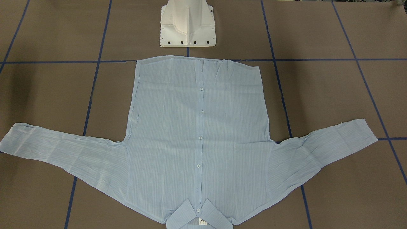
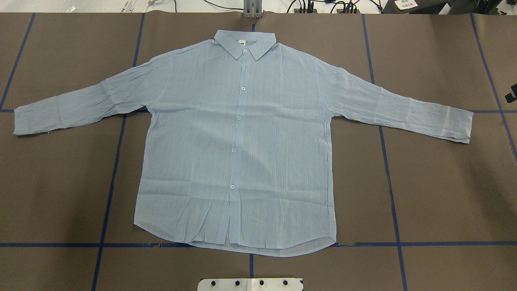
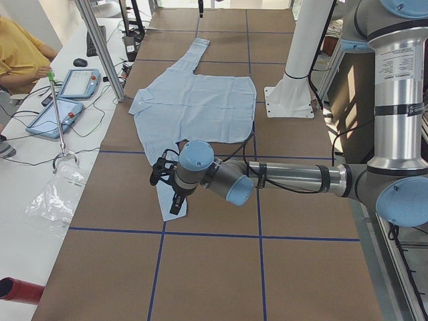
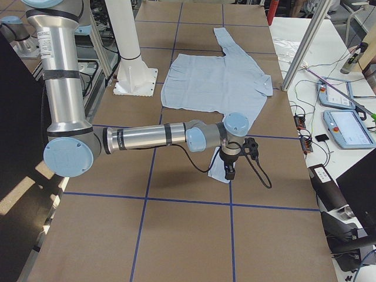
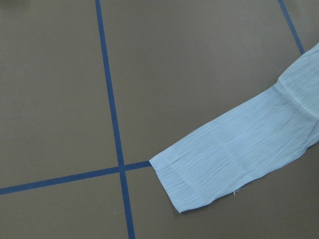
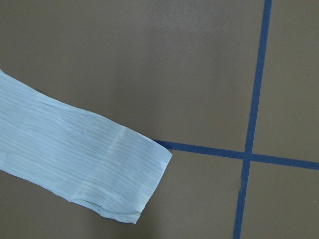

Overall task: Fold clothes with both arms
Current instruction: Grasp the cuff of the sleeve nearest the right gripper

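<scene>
The pale-blue striped shirt [image 2: 238, 141] lies flat and buttoned on the brown table, collar [image 2: 244, 43] away from the robot, both sleeves spread out sideways; it also shows in the front view [image 1: 197, 127]. My left gripper [image 3: 175, 202] hangs above the left sleeve's cuff [image 5: 199, 174]. My right gripper [image 4: 229, 170] hangs above the right sleeve's cuff [image 6: 124, 174]. Neither wrist view shows any fingers. I cannot tell whether either gripper is open or shut. Neither touches the cloth as far as I can see.
The white pedestal base [image 1: 187, 28] stands at the shirt's hem side. Blue tape lines [image 2: 113, 161] grid the table. A side bench holds tablets [image 3: 70, 83], cables and a plastic bag [image 3: 57, 194]; a person in yellow [image 3: 20, 50] sits there.
</scene>
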`<state>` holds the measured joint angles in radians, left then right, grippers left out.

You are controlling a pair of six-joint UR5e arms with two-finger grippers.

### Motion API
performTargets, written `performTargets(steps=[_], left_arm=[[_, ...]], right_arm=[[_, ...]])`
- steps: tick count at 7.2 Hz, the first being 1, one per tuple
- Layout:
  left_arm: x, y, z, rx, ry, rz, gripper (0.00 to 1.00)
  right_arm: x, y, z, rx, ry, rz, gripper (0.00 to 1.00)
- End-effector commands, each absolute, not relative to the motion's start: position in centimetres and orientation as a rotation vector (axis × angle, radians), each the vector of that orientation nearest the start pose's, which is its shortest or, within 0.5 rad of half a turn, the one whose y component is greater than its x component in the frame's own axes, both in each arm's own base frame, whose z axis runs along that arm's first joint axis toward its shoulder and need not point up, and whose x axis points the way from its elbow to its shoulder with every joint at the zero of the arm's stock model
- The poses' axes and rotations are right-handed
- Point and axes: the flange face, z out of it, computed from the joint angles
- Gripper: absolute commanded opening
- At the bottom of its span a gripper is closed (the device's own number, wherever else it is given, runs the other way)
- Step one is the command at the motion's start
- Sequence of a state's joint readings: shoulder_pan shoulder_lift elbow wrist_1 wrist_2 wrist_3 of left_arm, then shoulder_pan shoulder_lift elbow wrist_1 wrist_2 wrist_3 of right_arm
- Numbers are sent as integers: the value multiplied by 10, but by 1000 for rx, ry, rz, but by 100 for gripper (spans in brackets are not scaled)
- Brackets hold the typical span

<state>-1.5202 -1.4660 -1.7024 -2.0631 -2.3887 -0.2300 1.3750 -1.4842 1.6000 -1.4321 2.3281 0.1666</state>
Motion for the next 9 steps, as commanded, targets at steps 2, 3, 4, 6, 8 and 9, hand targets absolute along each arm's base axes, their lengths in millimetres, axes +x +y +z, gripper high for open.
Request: performTargets(steps=[2,3,4,6,8,9], left_arm=[[-36,-468,586,365,865,44,100],[-37,-468,588,363,863,43,100],[-37,-468,589,361,863,42,100],[-36,-468,589,361,865,43,100],[-36,-468,589,361,865,43,100],[-37,-467,589,361,865,43,100]], right_arm=[[-92,-549,587,84,-809,-46,100],[-97,-559,630,71,-798,-47,99],[-100,-566,674,89,-802,-61,98],[-113,-586,701,115,-801,-83,93],[-122,-589,695,121,-804,-103,92],[-126,-588,698,114,-803,-107,91]])
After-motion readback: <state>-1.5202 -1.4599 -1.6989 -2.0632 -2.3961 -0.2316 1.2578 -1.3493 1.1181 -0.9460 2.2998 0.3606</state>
